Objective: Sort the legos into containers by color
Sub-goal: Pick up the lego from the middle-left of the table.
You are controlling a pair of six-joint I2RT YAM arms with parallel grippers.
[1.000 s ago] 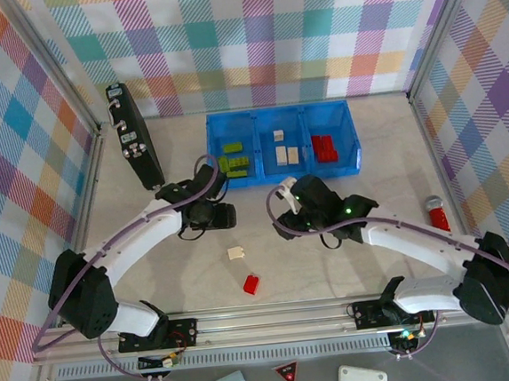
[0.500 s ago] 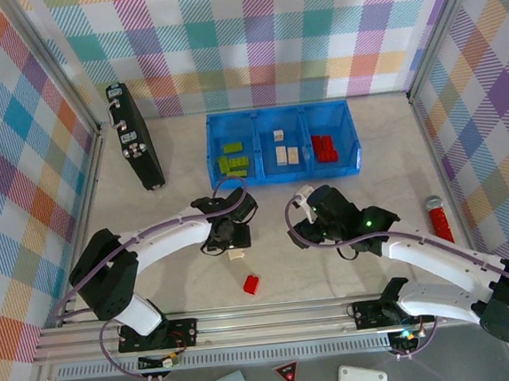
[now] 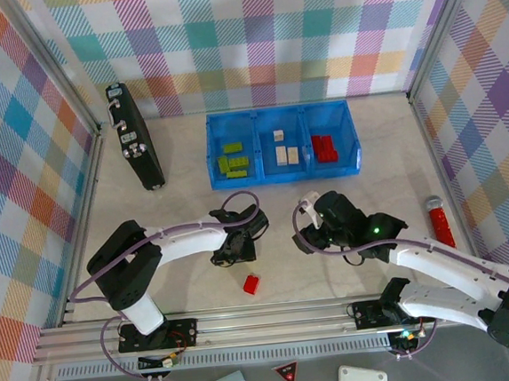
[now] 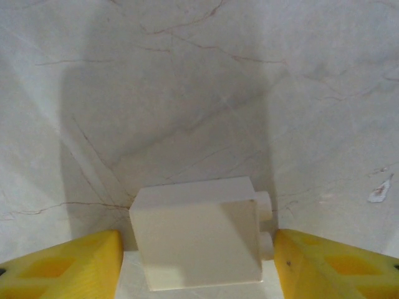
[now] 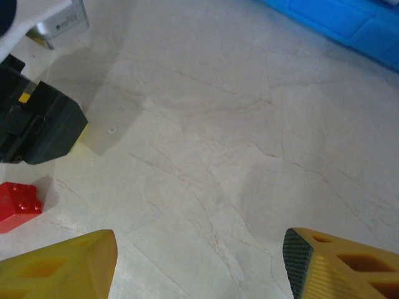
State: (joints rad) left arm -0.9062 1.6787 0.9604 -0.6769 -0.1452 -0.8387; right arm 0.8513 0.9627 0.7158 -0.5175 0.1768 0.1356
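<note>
Pickup in progress: the left hand (image 3: 231, 253) straddles a cream brick (image 4: 194, 230) on the table, well in front of the blue tray (image 3: 262, 180), with its fingers parted and a gap on either side. Next, probably, it closes and lifts the brick towards the tray's middle compartment. The right hand (image 5: 199, 265) hangs wide and empty, and a red brick (image 3: 251, 284) lies farther from the tray.

Open table (image 3: 388, 188) before the blue tray (image 3: 280, 178) — black device (image 3: 136, 137) off left

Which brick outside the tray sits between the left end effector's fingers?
The cream brick, between the left end effector's yellow fingers; the red brick lies apart from it.
</note>
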